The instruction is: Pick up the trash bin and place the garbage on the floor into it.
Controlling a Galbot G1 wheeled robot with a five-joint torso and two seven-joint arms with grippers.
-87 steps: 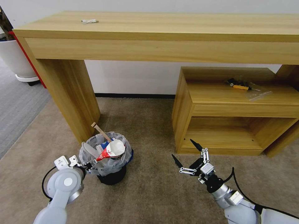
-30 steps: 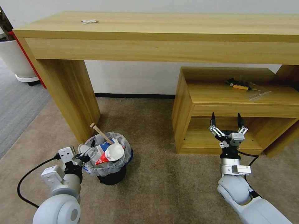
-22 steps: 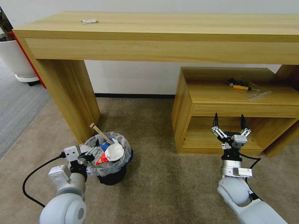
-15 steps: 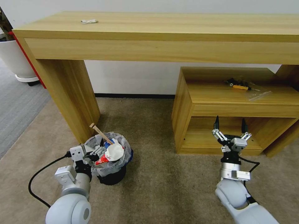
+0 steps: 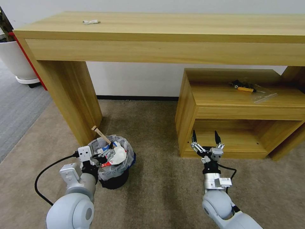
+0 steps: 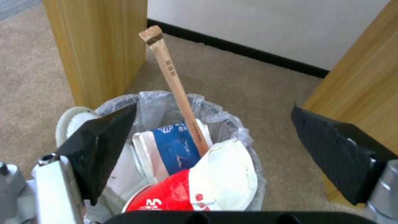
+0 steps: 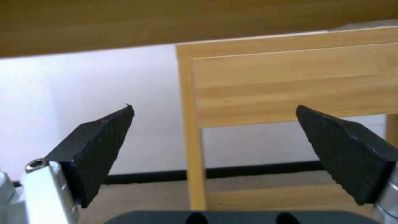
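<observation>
The trash bin [image 5: 117,180], black with a crinkled clear bag [image 6: 232,123], stands on the beige floor [image 5: 159,194] beside the desk leg. Garbage fills it: a red-and-white wrapper [image 5: 117,156] [image 6: 207,189], a blue-white paper cup [image 6: 174,146] and a wooden stick [image 5: 101,133] [image 6: 176,84] leaning up out of the rim. My left gripper [image 5: 107,154] [image 6: 213,107] hovers open at the bin's near left rim, its fingers [image 6: 104,146] spread wide over the contents. My right gripper [image 5: 205,133] [image 7: 214,106] is open and holds nothing, in front of the low shelf's left end.
A long wooden desk [image 5: 159,35] spans the back, its leg [image 5: 74,101] just behind the bin. A low shelf unit [image 5: 235,108] on the right carries a screwdriver [image 5: 245,89]. A white planter [image 5: 14,60] and grey carpet [image 5: 19,105] lie far left.
My left gripper slid right, from beside the bin to over its rim. The right gripper swung left, from the shelf's middle to its left end. The bin stayed put.
</observation>
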